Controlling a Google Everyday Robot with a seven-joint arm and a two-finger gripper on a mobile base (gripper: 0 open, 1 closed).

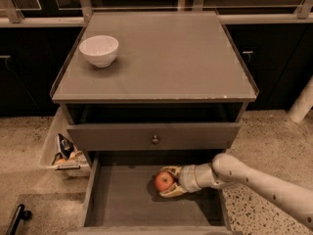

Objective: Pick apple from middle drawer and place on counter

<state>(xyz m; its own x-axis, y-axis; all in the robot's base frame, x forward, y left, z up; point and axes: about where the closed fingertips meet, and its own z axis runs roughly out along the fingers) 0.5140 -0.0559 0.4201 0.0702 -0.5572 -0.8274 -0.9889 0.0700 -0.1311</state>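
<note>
Camera view: the only view, looking down on the cabinet from its front.
Jaws: I see them inside the open middle drawer (122, 202), in its right half, closed on the apple (164, 181).
Fingers: one yellowish finger (171, 170) lies against the far side of the fruit, and the other lies against the near side.
Apple: red with a paler blush, low in the drawer and a little right of centre. I cannot tell whether it rests on the drawer floor or is lifted just clear of it.
Arm (264, 187): pale, entering from the lower right and crossing over the drawer's right wall.
Middle drawer: pulled well out toward me, with a plain flat floor.
Upper drawer (195, 136): directly above, showing its front panel with a small round knob (155, 140).
Worktop (186, 58): grey-brown with a thin pale rim and small chips at the front right edge.
White bowl (99, 50): upright on the worktop near the middle of its left edge, well apart from the apple.
Side bin (61, 153): left of the cabinet, holding small items I cannot identify.
Floor (274, 131): speckled.
</note>
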